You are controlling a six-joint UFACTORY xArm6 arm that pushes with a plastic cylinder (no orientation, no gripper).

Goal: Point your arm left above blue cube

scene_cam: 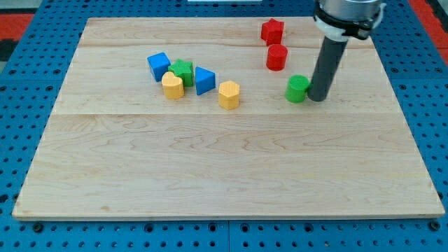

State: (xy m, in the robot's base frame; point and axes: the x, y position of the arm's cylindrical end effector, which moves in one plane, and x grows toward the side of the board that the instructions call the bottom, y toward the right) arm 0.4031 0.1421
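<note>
Blue cube [159, 66] is taken as the landmark; it is seen in the upper left part of the wooden board [210, 175], leftmost of a small cluster. Just right of it a green star block [183, 71] is found, touching or nearly so, with a yellow heart-like block [172, 85] just below-right of the cube. Further right of the cube a blue triangular block [204, 80] is placed, then a yellow hexagonal block [229, 94]. Well to the cube's right and higher, a red star block [272, 31] and a red cylinder [277, 57] are seen; a green cylinder [297, 89] lies far right of the cube. My tip [318, 98] is set down just right of that green cylinder, touching or almost touching it, well apart from the cube. No gripper is fitted, so no open or closed state applies; nothing is held. Risk is judged: a straight leftward sweep toward the spot up-left of the cube would shove the green cylinder, then plough the cluster and displace the cube itself; a detour along the view's top would be needed, with the red blocks avoided. Pale wood planks with visible seams are noted; a blue perforated table [42, 31] surrounds the board, red matting [17, 21] at the top corners.
</note>
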